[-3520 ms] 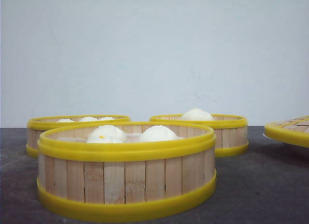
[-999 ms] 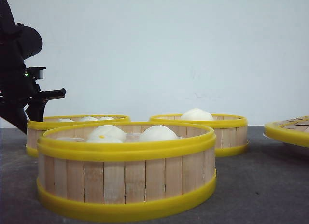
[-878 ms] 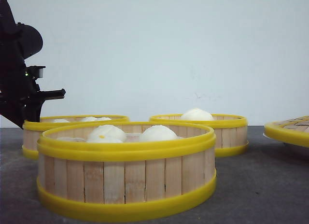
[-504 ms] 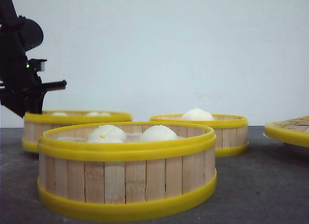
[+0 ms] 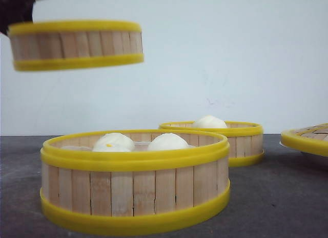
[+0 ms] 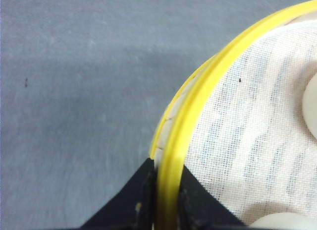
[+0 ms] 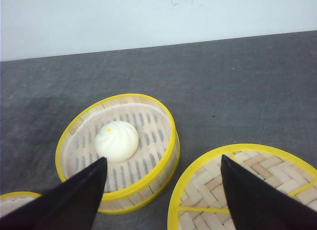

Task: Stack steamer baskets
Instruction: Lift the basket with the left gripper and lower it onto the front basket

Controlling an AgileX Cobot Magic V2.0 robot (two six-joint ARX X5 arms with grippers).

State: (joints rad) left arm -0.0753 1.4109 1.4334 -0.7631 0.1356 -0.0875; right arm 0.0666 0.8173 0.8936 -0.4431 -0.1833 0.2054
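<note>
A: Up at ten o'clock in the front view, one steamer basket (image 5: 76, 45) hangs in the air, well above the grey table (image 5: 277, 197). What has it?

B: The left gripper (image 6: 165, 200). In its wrist view the two black fingers (image 6: 141, 202) sit tight on either side of the yellow rim, one outside the wall, one inside on the white liner cloth (image 6: 247, 141). It is closed on that basket's wall.

A: And the other two baskets?

B: Both rest on the table. The near basket (image 5: 134, 181) fills the front view around six o'clock and holds three white buns (image 5: 166, 141). The far basket (image 5: 218, 141) stands behind it toward three o'clock, apart from it, with a single bun (image 7: 116, 140) inside.

A: The right gripper?

B: The right gripper (image 7: 161, 195) hovers with its fingers spread wide and nothing between them. Below it lie the far basket and, just beside that, a flat woven lid (image 7: 247, 185) with a yellow rim.
</note>
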